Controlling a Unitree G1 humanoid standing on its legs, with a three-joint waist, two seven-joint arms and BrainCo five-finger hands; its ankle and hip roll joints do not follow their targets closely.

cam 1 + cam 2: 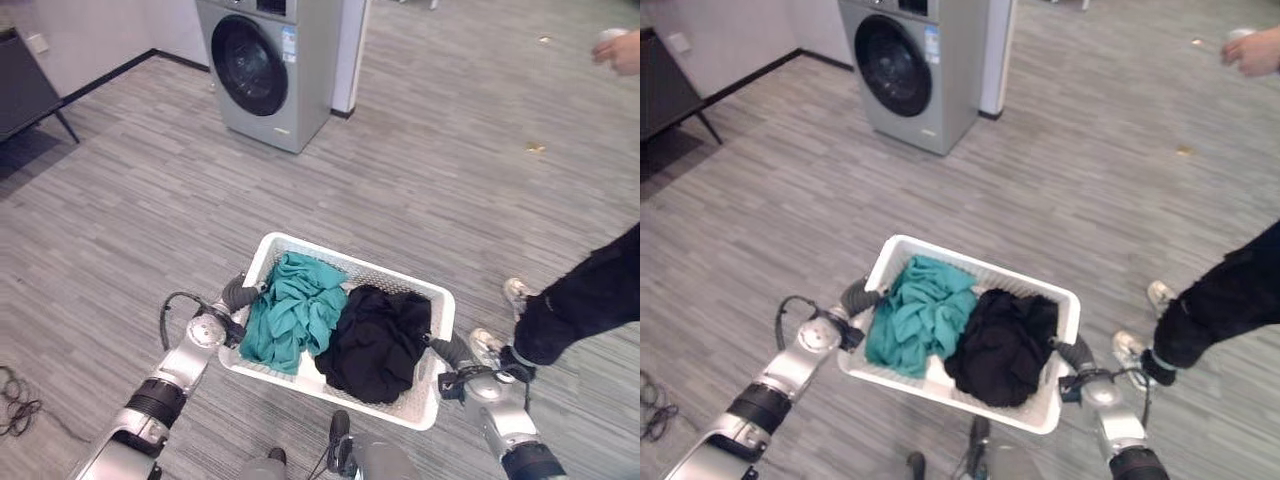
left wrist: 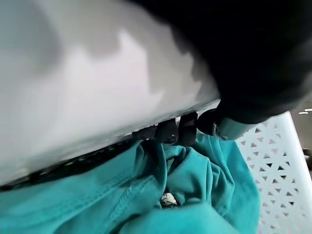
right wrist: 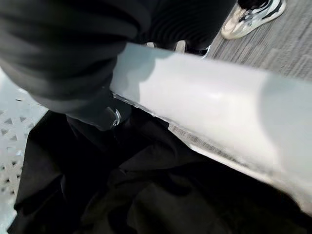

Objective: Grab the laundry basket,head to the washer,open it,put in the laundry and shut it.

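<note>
Left eye view: white laundry basket (image 1: 437,300) carried low in front of the robot, above the grey wood-grain floor (image 1: 420,170); inside it a teal garment (image 1: 290,310) on the robot's left and a black garment (image 1: 378,342) on the right, the two touching; left hand (image 1: 238,293) at the basket's left short rim, right hand (image 1: 452,349) at its right short rim; silver washer (image 1: 262,65) stands well ahead by the wall, its round dark door closed; a person's dark trouser leg (image 1: 585,300) and pale shoes (image 1: 492,345) near the basket's right end; a person's hand (image 1: 618,50) at the far right

Right eye view: same layout, basket between both arms, washer ahead

Left wrist view: left hand's dark fingertips (image 2: 176,130) curled over the basket's white rim, gripping it; teal garment just beyond them, perforated basket wall past that

Right wrist view: dark cover of the right hand against the white rim; cannot tell how its fingers stand; black garment in the basket beneath; pale shoe on the floor beyond the rim
</note>
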